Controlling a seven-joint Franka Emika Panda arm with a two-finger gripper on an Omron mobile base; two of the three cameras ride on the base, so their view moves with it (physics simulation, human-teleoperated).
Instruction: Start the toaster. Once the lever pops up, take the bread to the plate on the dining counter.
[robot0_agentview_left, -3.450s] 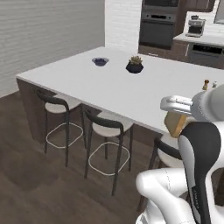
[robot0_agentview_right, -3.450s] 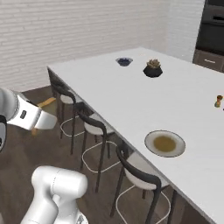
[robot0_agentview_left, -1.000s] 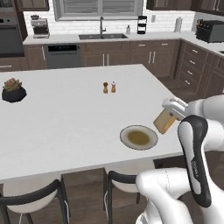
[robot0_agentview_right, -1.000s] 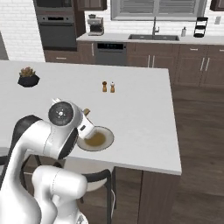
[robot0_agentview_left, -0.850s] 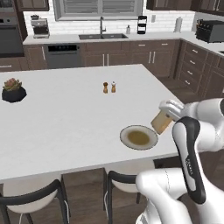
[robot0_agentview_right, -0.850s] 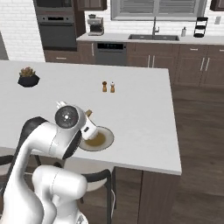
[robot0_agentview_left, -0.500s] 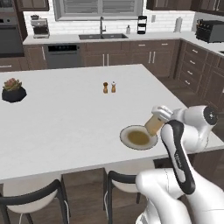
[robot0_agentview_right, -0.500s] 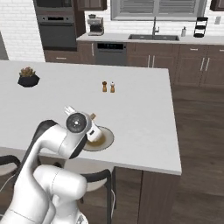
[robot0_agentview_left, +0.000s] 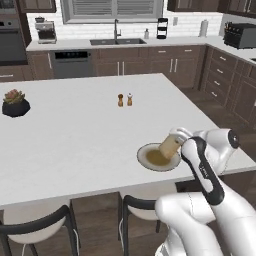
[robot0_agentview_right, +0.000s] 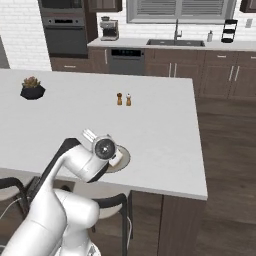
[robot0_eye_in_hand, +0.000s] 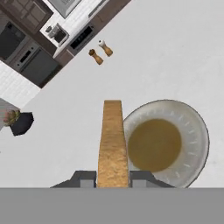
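The bread (robot0_eye_in_hand: 112, 144) is clamped edge-on between the two fingertips of the gripper (robot0_eye_in_hand: 112, 176); in the hand view the crust edge runs straight out ahead from the jaws. In the left base view the slice (robot0_agentview_left: 169, 145) is seen tilted, its lower end down over the plate (robot0_agentview_left: 149, 161) and its upper end gripped at the hand (robot0_agentview_left: 181, 135).

The plate (robot0_eye_in_hand: 192, 131) lies directly beneath and just to one side of the gripper, on the dining counter (robot0_agentview_left: 75, 130). Its near rim is overlapped by the bread in the hand view. Whether the slice is touching the plate cannot be told. In the right base view the plate (robot0_agentview_right: 123, 159) is mostly hidden behind the wrist.

Farther ahead of the gripper, well apart on the counter top, two small shakers (robot0_agentview_left: 124, 100) are seen standing side by side. A dark bowl with a plant (robot0_agentview_left: 15, 103) sits far off toward the opposite end of the counter.

The toaster (robot0_agentview_left: 240, 35) is seen on the back worktop in the far corner, well away from the gripper. Dark stools (robot0_agentview_left: 37, 230) are tucked under the counter's near edge, below the gripper.
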